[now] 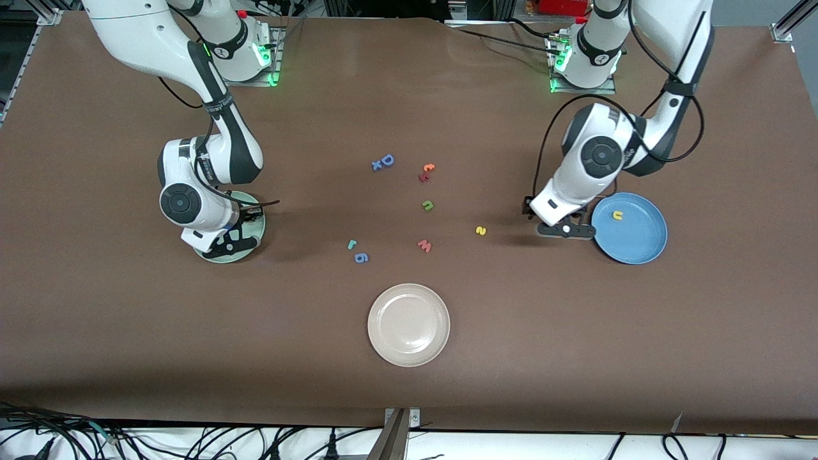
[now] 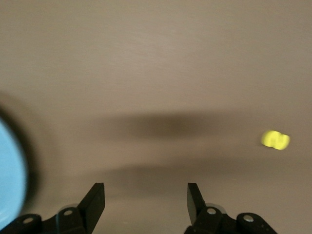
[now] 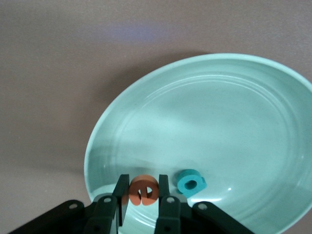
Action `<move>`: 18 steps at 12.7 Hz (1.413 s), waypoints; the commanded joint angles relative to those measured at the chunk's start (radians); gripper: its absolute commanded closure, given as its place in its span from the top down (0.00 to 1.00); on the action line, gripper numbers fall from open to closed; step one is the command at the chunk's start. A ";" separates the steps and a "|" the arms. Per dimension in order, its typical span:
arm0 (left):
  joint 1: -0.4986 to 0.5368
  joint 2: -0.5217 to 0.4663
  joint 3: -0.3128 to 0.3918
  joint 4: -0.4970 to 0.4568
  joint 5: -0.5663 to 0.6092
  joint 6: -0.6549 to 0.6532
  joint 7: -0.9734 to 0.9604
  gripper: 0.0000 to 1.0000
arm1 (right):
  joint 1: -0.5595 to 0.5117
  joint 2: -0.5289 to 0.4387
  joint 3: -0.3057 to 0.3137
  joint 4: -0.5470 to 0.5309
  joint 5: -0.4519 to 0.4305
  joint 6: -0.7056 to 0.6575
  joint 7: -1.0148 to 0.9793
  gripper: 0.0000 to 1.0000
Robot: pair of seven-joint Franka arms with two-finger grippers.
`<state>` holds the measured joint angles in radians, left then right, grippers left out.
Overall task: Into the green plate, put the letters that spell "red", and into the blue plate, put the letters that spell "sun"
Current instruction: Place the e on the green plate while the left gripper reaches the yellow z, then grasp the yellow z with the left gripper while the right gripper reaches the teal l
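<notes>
right tool (image 3: 141, 195): over the green plate (image 3: 234, 112), fingers pinched on the orange "e" (image 3: 143, 190)
teal "d" (image 3: 190, 182): lying in the green plate, just beside the right tool's fingertips, apart from the "e"
left tool (image 2: 146, 200): fingers spread wide, nothing between them, low over bare tabletop (image 1: 575, 332) just beside the blue plate (image 1: 639, 246)
yellow "u" (image 1: 617, 215): in the blue plate, near the left tool
yellow "s" (image 1: 481, 230): on the tabletop, off toward the middle from the left tool; blurred yellow blob in the left wrist view
green "n" (image 1: 427, 205): tabletop, mid-table, well apart from both tools
teal "r" (image 1: 351, 244): tabletop, between the two tools, just beside a blue "6" (image 1: 361, 257)
readable writing: arm-link labels too small to read
</notes>
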<state>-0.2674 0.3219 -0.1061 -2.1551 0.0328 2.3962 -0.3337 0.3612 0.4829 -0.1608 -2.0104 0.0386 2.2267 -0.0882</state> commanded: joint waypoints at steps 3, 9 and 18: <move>-0.084 0.097 0.000 0.092 0.004 -0.012 -0.027 0.76 | -0.001 -0.012 0.001 0.002 0.023 0.005 -0.033 0.88; -0.134 0.186 0.002 0.202 -0.019 0.033 -0.074 0.76 | 0.024 -0.029 0.098 0.130 0.027 -0.085 0.212 0.77; -0.184 0.276 0.002 0.202 -0.024 0.172 -0.099 0.76 | 0.133 0.156 0.161 0.333 0.030 0.028 0.841 0.58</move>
<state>-0.4394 0.5860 -0.1114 -1.9779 0.0274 2.5695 -0.4192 0.4881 0.5646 -0.0116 -1.7753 0.0569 2.2550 0.6526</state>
